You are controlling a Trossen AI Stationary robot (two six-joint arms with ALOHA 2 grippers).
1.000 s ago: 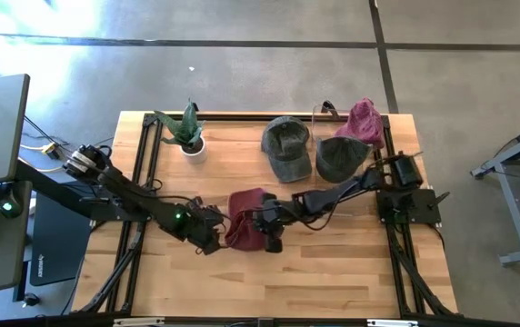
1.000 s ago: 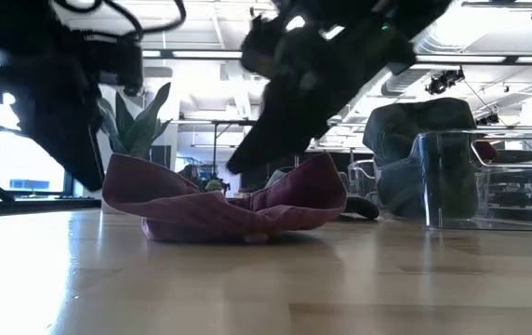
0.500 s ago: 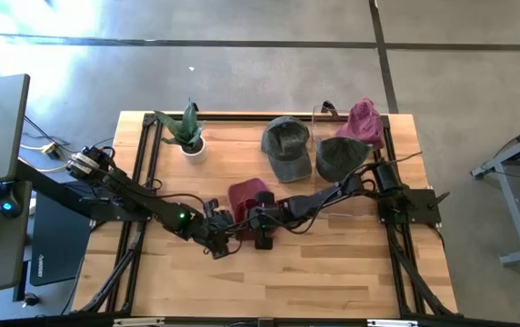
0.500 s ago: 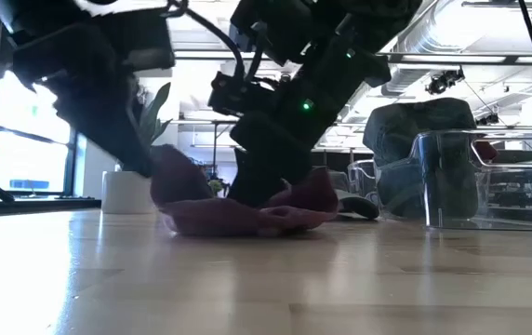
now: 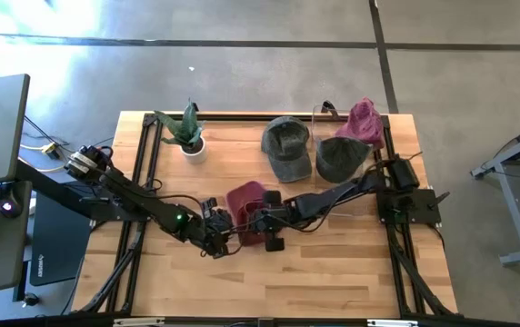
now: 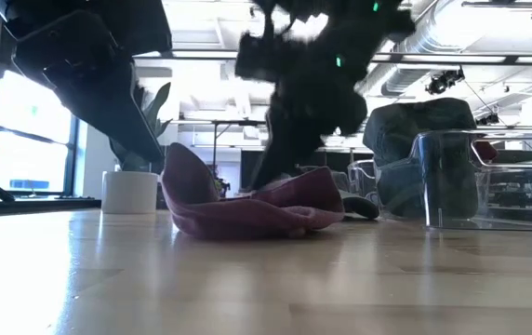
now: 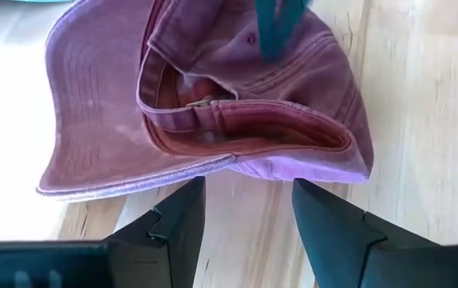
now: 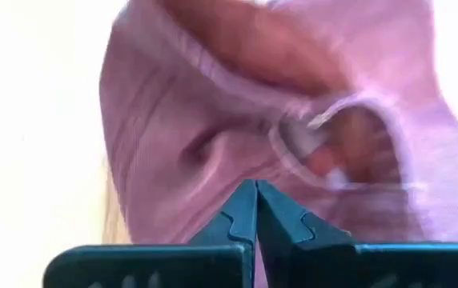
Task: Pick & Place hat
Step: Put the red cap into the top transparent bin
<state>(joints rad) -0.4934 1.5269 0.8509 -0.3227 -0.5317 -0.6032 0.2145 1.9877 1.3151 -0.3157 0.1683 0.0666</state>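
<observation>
You have the maroon hat [image 5: 246,202] lying crumpled on the table [image 5: 333,272], mid-front. Your left pincer [image 7: 245,210] sits just beside its edge, fingers spread apart, holding nothing. Your right pincer [image 8: 255,210] is pressed closed against the hat's fabric from the other side.

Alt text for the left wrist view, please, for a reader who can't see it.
A maroon cap lies crumpled on the wooden table, its strap and inside showing. The left gripper is open just short of the cap's edge, touching nothing.
</observation>
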